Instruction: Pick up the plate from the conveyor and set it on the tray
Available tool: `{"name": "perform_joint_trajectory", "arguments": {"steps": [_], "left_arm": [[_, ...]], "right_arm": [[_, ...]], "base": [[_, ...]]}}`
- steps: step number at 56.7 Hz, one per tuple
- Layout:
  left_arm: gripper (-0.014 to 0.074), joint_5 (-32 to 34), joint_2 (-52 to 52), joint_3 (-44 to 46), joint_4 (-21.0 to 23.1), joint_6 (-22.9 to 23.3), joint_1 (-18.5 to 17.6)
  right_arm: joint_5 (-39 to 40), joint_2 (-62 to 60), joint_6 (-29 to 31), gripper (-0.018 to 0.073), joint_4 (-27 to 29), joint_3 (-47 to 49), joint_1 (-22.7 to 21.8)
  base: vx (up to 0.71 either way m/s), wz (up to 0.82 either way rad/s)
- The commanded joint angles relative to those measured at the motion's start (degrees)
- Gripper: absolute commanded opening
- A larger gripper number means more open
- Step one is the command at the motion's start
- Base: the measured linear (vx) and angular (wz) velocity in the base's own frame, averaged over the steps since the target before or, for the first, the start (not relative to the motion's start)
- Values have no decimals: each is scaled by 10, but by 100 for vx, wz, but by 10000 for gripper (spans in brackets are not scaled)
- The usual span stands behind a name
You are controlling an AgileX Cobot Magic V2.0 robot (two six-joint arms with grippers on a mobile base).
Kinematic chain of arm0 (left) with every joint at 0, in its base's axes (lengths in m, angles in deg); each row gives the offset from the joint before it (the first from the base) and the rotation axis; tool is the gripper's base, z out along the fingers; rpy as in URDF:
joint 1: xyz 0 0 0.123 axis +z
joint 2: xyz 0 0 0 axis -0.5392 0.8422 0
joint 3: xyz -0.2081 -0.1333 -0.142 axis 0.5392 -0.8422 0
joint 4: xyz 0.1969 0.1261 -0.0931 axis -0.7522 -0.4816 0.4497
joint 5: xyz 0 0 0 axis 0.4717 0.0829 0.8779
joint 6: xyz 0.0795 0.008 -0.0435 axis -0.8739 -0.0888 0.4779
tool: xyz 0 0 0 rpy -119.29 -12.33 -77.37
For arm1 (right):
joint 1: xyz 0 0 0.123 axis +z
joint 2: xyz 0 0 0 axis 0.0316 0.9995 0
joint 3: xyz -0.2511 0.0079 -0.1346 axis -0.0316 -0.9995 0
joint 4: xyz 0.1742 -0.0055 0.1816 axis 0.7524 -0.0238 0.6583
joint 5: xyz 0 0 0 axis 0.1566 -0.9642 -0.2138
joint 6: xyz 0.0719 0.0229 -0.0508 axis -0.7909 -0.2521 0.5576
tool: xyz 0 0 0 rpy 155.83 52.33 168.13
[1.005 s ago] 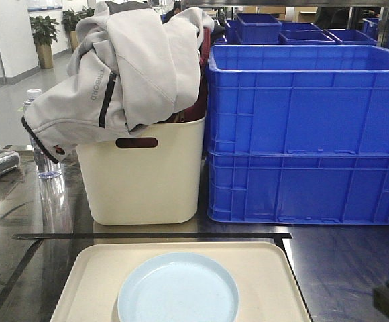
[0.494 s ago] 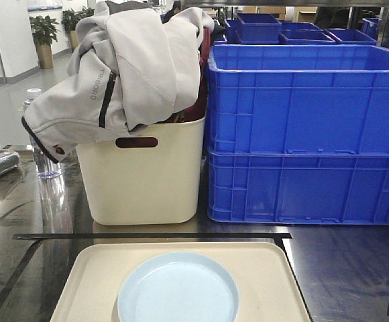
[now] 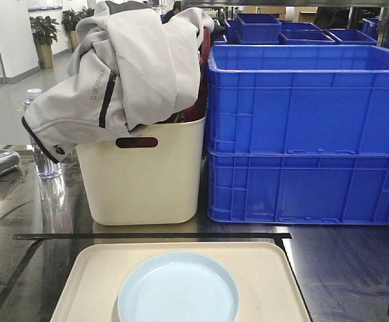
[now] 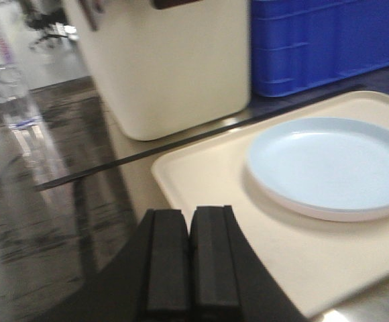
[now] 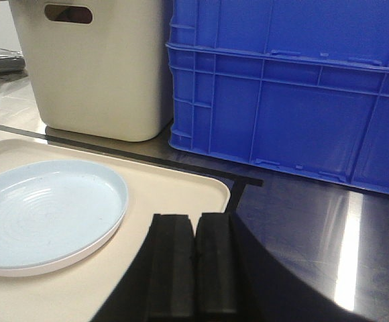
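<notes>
One pale blue plate (image 3: pixel 178 288) lies flat on the tray (image 3: pixel 94 268), set near the tray's middle with bare cream surface showing on every visible side of it. The tray rests on the dark glossy bench (image 3: pixel 342 268), and a thin black strip (image 3: pixel 151 235) runs along the bench just behind the tray's far edge. The conveyor shows in none of the views.

Behind the tray, past the strip, stands a tall cream bin (image 3: pixel 144 178) with a handle slot, and a grey jacket (image 3: pixel 124 67) is heaped over its top and hangs down its left side. Touching or just beside the bin on its right are two stacked blue crates (image 3: pixel 308 134), one on top of the other. To the left of the bin a clear water bottle (image 3: pixel 43 157) stands upright on the bench.

In the left wrist view the left gripper (image 4: pixel 189 261) hangs over the tray's near left corner, its jaws pressed together with nothing between them. In the right wrist view the right gripper (image 5: pixel 193 265) sits off to the right of the tray, clear of its right edge, jaws likewise closed on nothing.
</notes>
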Motion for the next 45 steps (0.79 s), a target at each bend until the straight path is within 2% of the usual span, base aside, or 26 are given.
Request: {"name": "perform_joint_trajectory", "arguments": {"steps": [1, 7, 12, 17, 22, 25, 45], "left_arm": [[0, 89, -21, -21, -62, 70, 10], [0, 98, -89, -100, -121, 132, 37], [0, 96, -147, -157, -140, 162, 63], [0, 97, -209, -212, -146, 163, 85], [0, 122, -225, -250, -144, 167, 87], [0, 94, -223, -245, -144, 167, 87], [0, 87, -223, -246, -142, 167, 87]], "right_arm": [[51, 0, 4, -9, 0, 17, 0], [51, 0, 4, -9, 0, 17, 0], [51, 0, 4, -9, 0, 17, 0], [51, 0, 4, -9, 0, 17, 0], [50, 0, 4, -9, 0, 17, 0], [49, -1, 4, -9, 0, 17, 0], [49, 1, 4, -9, 0, 17, 0]], "base": [[0, 0], [0, 0], [0, 0], [0, 0], [0, 0], [0, 0], [0, 0]]}}
